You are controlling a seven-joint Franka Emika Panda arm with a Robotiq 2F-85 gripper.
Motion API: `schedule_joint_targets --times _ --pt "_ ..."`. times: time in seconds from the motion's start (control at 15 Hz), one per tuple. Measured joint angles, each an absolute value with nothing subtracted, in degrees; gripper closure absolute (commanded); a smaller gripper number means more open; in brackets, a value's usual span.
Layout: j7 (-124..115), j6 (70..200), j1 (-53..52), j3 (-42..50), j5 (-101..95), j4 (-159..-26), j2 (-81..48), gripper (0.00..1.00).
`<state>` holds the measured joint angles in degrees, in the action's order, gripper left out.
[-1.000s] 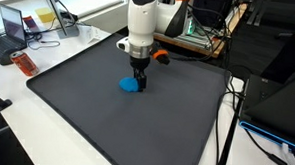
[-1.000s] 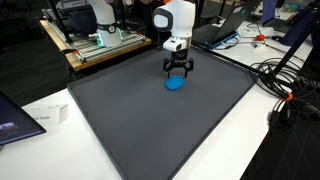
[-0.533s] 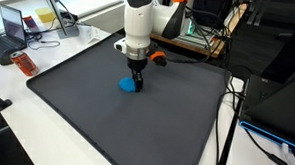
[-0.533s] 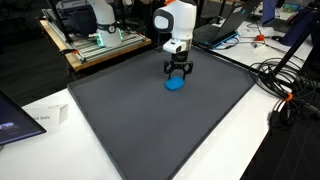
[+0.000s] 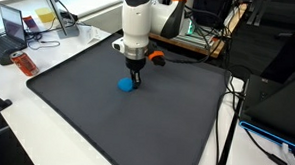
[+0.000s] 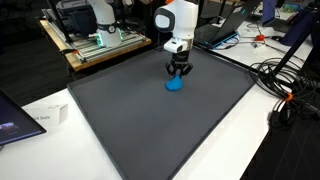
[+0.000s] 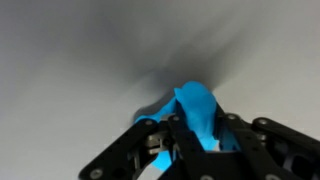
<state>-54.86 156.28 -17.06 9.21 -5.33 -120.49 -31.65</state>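
Observation:
A small blue soft thing, like a crumpled cloth (image 5: 126,86) (image 6: 175,84), lies on the dark mat (image 5: 96,120) (image 6: 140,130), toward its far part. My gripper (image 5: 134,82) (image 6: 178,73) points straight down onto it in both exterior views. In the wrist view the black fingers (image 7: 165,140) press in on a raised fold of the blue cloth (image 7: 198,110), which bulges up between them. The gripper (image 7: 195,135) is shut on that fold. Part of the cloth still rests on the mat.
The mat covers a white table (image 5: 16,107). An orange thing stands just off the mat's edge. Laptops and clutter (image 5: 20,32) sit beyond one side, cables (image 6: 285,85) hang off another, and a white box (image 6: 45,118) stands near a corner.
The fingers have closed in from wide open onto the blue cloth, gathering it into a fold. The arm has barely moved.

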Motion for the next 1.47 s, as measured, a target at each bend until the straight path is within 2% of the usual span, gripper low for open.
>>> schedule_joint_targets --times 0.33,0.4,0.47,0.6,1.13,1.47 --pt "-54.86 156.15 -17.08 9.3 -5.33 -120.27 -31.65 0.98" --pt "-54.87 156.1 -17.08 9.3 -5.33 -120.26 -31.65 0.64" --pt "-54.86 156.03 -17.08 9.31 -5.33 -120.25 -31.65 0.65" --pt "-54.86 155.83 -17.08 9.31 -5.34 -120.21 -31.65 0.57" --pt "-54.45 153.55 -17.47 9.75 -6.11 -120.17 -30.4 0.0" --pt "-54.34 150.02 -17.43 10.11 -6.98 -120.75 -27.88 0.0"
